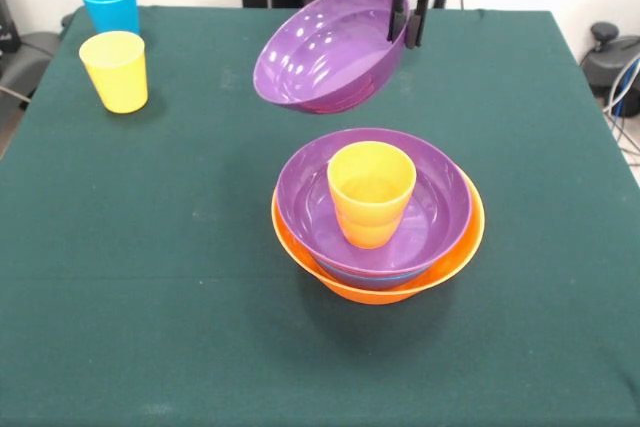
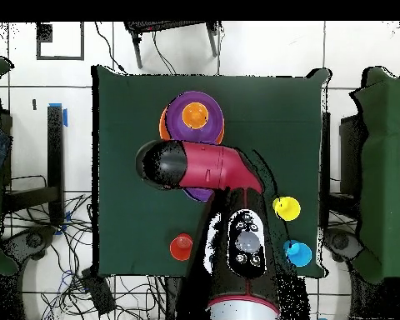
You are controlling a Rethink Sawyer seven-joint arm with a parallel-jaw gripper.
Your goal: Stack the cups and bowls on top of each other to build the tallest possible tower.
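Now the gripper (image 1: 410,15) is clamped on the right rim of a wide glossy purple plastic bowl (image 1: 325,52), one finger inside the wall and one outside, carrying it in the air above the table (image 1: 150,277). Judged step: bringing this bowl to the tower (image 1: 375,212), which sits nearer the camera in the front view.

Tower so far: large orange plastic bowl (image 1: 350,287) as base, a second wide purple bowl (image 1: 300,197) nested in it w/ a sliver of blue showing between, and a yellow-orange plastic cup (image 1: 370,192) upright in the middle.

Carried bowl hangs tilted, mouth facing up and toward the camera, its low edge toward the tower; round, so no real long axis.

Next move probably calls for leveling the bowl and centering it over the cup before letting go; an off-center drop could tip it.

Light blue plastic cup (image 1: 110,4) and yellow plastic cup (image 1: 115,70) stand upright near a far corner, well apart from the tower. Overhead view also shows a red-orange cup (image 2: 181,246) near the table edge.
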